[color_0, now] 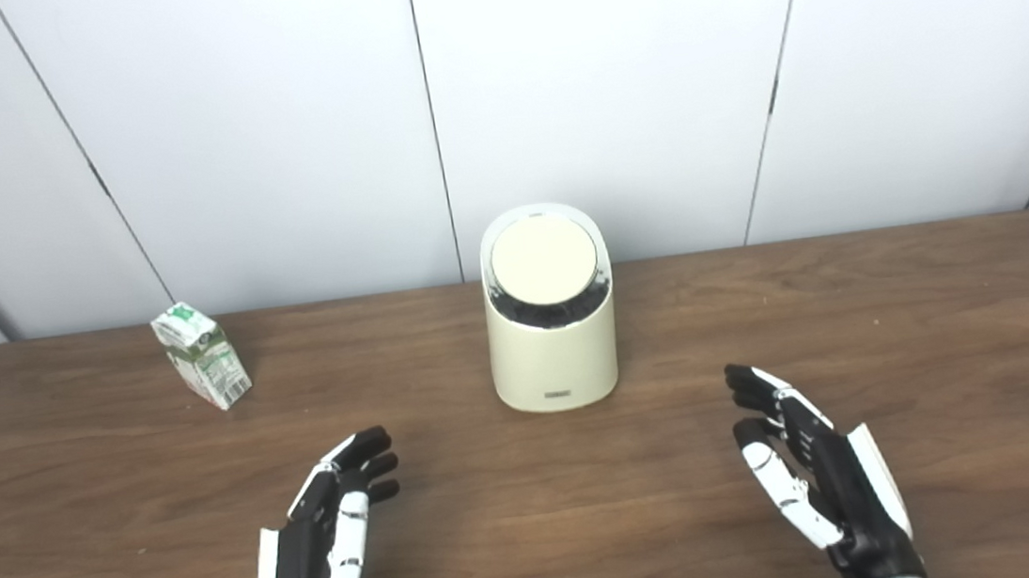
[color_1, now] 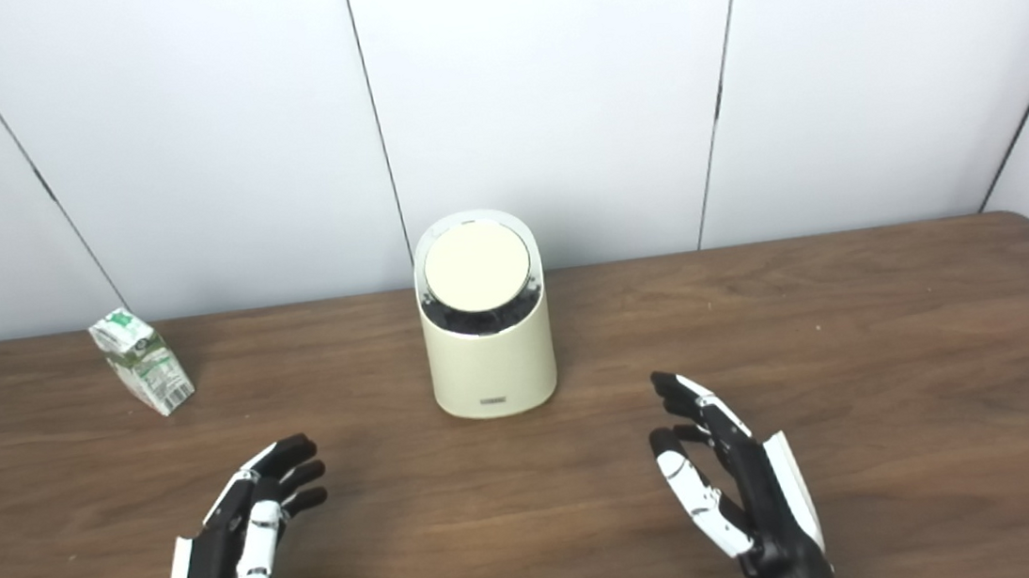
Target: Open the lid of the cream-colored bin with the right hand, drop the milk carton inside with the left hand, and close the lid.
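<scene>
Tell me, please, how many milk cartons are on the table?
1. The milk carton stands tilted on the table, far left, apart from the cream-colored bin. Nothing seems hidden behind the bin.

No readable text; milk carton (color_0: 201, 354) print, bin (color_0: 554, 361) label illegible.

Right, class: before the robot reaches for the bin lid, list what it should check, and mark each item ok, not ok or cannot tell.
1. Right robot hand open and empty: ok.
2. Left robot hand open and empty, ready for the carton: ok.
3. Lid of the cream-colored bin closed and unobstructed: ok.
4. Milk carton apart from the bin, on the left robot hand's side: ok.
5. Carton standing straight: not ok, it leans.
6. Room inside the bin: cannot tell.
</scene>
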`<control>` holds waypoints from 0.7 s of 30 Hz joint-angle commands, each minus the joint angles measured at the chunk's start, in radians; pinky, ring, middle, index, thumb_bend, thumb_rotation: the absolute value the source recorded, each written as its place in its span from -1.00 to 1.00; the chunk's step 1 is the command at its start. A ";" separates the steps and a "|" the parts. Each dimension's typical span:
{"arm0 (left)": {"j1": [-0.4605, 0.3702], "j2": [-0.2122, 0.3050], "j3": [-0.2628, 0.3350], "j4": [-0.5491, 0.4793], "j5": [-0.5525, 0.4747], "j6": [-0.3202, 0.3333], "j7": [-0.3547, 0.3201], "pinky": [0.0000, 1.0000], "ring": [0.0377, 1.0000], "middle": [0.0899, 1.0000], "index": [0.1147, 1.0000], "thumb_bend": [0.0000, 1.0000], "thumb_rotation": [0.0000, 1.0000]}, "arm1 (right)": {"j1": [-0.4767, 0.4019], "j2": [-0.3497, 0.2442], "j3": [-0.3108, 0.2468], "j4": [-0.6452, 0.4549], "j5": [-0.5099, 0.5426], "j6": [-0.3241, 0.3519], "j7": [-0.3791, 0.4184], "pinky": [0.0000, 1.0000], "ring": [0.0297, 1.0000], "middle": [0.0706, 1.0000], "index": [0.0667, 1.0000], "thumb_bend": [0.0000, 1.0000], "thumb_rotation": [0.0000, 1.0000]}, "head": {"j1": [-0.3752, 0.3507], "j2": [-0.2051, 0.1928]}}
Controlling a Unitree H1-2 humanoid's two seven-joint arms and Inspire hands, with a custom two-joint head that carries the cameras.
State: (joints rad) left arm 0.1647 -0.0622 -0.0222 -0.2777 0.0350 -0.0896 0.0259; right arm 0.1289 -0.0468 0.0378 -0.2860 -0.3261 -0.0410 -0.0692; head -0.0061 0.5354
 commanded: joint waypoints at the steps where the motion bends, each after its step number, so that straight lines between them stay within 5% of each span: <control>1: -0.001 0.006 -0.004 -0.031 -0.003 -0.015 -0.006 0.45 0.53 0.55 0.52 -0.45 0.41 | -0.020 0.000 0.002 -0.043 -0.003 -0.012 0.000 0.51 0.65 0.65 0.60 -0.74 0.59 | 0.000 0.001; 21: -0.003 0.005 -0.003 -0.029 -0.005 -0.019 -0.006 0.45 0.52 0.55 0.52 -0.45 0.41 | -0.021 0.001 0.001 -0.038 0.003 -0.014 -0.001 0.52 0.65 0.64 0.59 -0.74 0.53 | 0.000 0.004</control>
State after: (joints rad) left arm 0.1647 -0.0622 -0.0222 -0.2777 0.0348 -0.0895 0.0250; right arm 0.1288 -0.0469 0.0382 -0.2859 -0.3220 -0.0405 -0.0688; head -0.0061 0.5384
